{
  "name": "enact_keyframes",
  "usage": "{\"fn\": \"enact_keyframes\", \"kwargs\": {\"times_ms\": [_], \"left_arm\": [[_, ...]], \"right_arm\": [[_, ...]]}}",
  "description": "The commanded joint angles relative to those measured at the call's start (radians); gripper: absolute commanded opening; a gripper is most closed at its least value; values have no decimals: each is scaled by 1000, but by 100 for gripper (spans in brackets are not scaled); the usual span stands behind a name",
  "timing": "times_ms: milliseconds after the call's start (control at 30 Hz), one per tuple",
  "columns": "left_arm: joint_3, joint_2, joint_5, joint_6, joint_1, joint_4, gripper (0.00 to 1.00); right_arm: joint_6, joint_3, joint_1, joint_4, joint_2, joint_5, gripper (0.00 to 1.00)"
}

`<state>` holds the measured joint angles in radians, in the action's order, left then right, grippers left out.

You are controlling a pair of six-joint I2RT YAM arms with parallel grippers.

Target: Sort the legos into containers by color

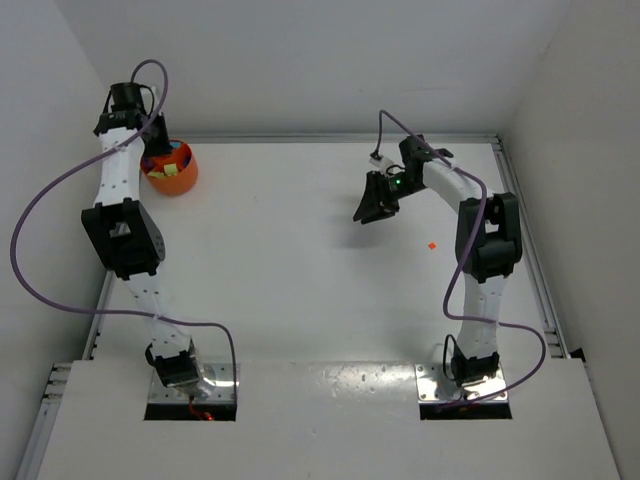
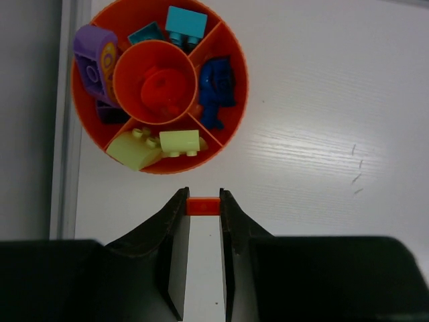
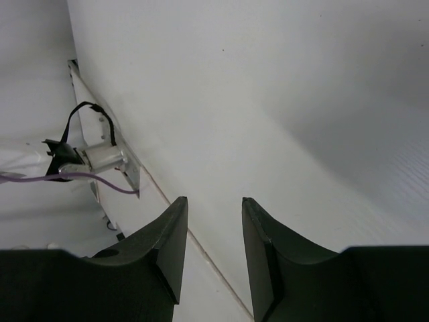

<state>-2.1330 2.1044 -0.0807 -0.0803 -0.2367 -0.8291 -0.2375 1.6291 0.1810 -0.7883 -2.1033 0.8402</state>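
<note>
1. Currently the orange-red brick (image 2: 203,206) is pinched between the tips of the left gripper (image 2: 203,201), whose jaws are drawn in narrow on it. It hangs just on the near side of the bowl (image 2: 218,145) and has not yet been dropped in.
2. The round orange bowl sits at the far left of the table (image 1: 300,280) and is divided into sections around a centre cup (image 2: 116,80).
3. Sorted so far:
   - purple pieces (image 2: 94,57) in the left section
   - teal pieces (image 2: 186,23) in the far one
   - blue pieces (image 2: 218,87) on the right
   - yellow-green pieces (image 2: 179,141) in the near one
   - a red piece (image 2: 161,90) in the centre cup
4. Out on the right half of the table, one small loose brick (image 1: 432,244), orange or red, lies alone.
5. The right gripper (image 3: 214,201) hovers above the table, to the left of and a little beyond that brick, with its jaws apart and nothing between them.
6. By my reading, the task is nearly done. The held brick needs to be released, most likely into the centre cup, and the loose one needs fetching; no other strays show.
</note>
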Motion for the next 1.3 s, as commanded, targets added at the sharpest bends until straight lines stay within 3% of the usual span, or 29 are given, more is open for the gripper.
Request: {"fn": "enact_keyframes", "kwargs": {"times_ms": [0,200,1267], "left_arm": [[-94,14,16,-10,-16,-4,0],[-175,68,36,10,-49,-4,0],[-176,209,-28,-9,-70,162,2]], "right_arm": [[24,2,5,0,28,3,39],[24,-8,5,9,17,13,38],[15,-48,14,37,8,3,38]]}}
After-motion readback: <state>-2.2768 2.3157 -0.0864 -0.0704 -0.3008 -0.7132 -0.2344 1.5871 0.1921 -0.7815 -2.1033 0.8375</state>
